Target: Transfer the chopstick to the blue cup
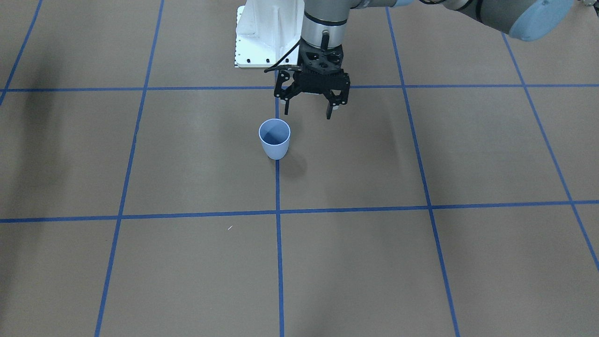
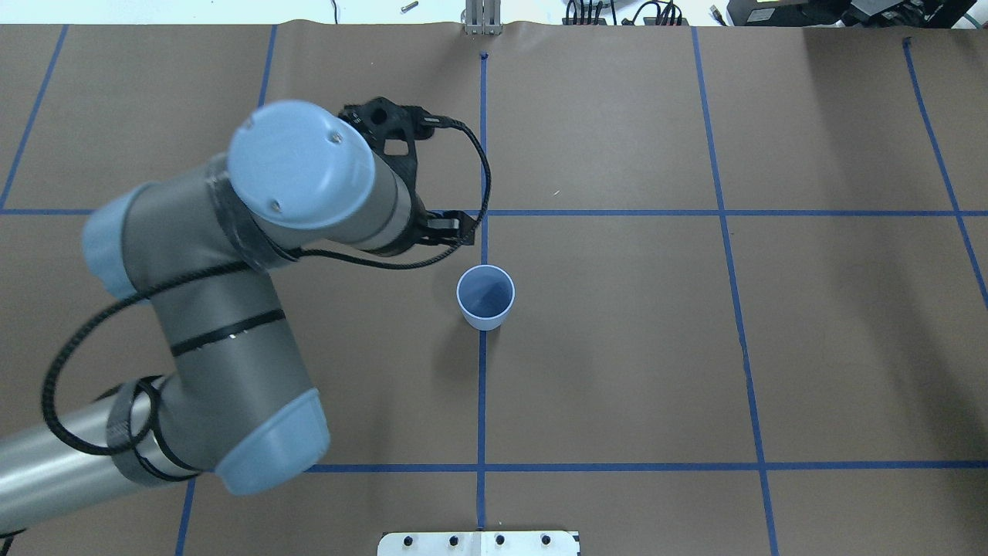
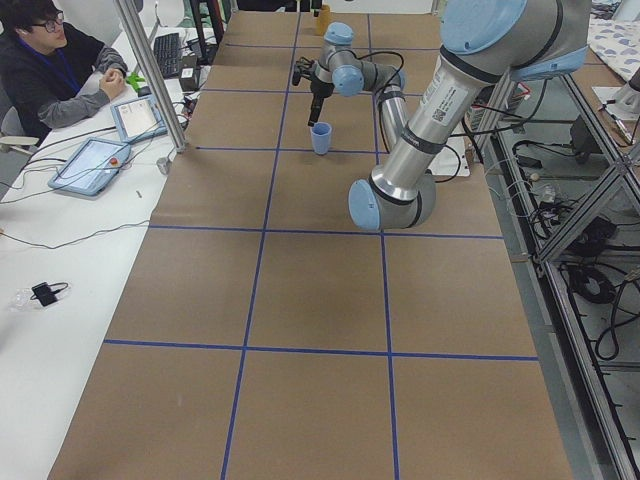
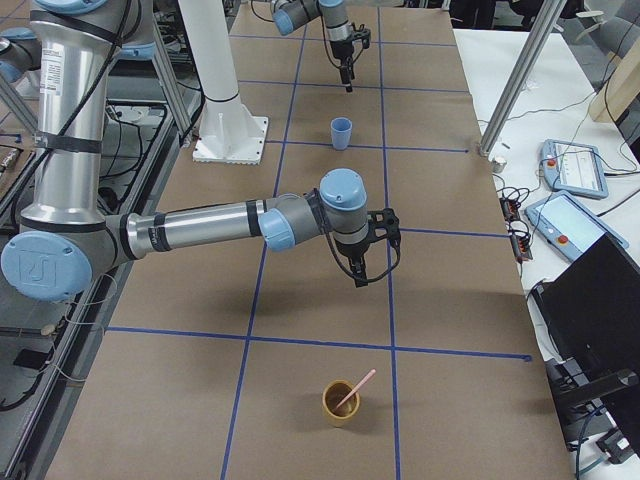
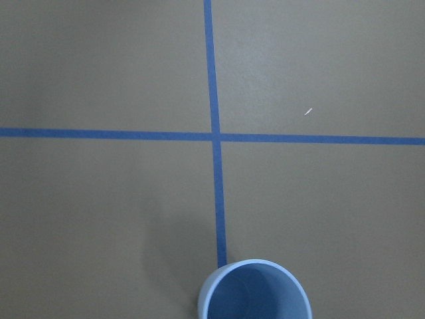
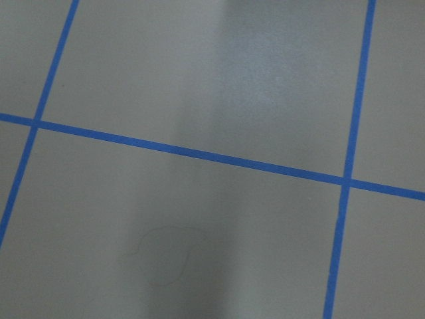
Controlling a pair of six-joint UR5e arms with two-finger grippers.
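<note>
The blue cup (image 1: 274,138) (image 2: 485,296) stands upright on the brown table on a tape line; nothing shows inside it. My left gripper (image 1: 307,111) hangs open with nothing between its fingers, just behind the cup and a little toward my left. In the left wrist view the blue cup's rim (image 5: 255,292) sits at the bottom edge. A pale pink chopstick (image 4: 357,388) leans in a tan cup (image 4: 340,402) at the table's right end. My right gripper (image 4: 358,272) hovers between the two cups, and I cannot tell if it is open or shut.
The white robot base plate (image 1: 262,37) lies behind the left gripper. A person (image 3: 50,60) sits at a side table with tablets (image 3: 95,165). Metal posts (image 4: 515,75) stand at the table's far edge, with a teach pendant (image 4: 575,165) beyond.
</note>
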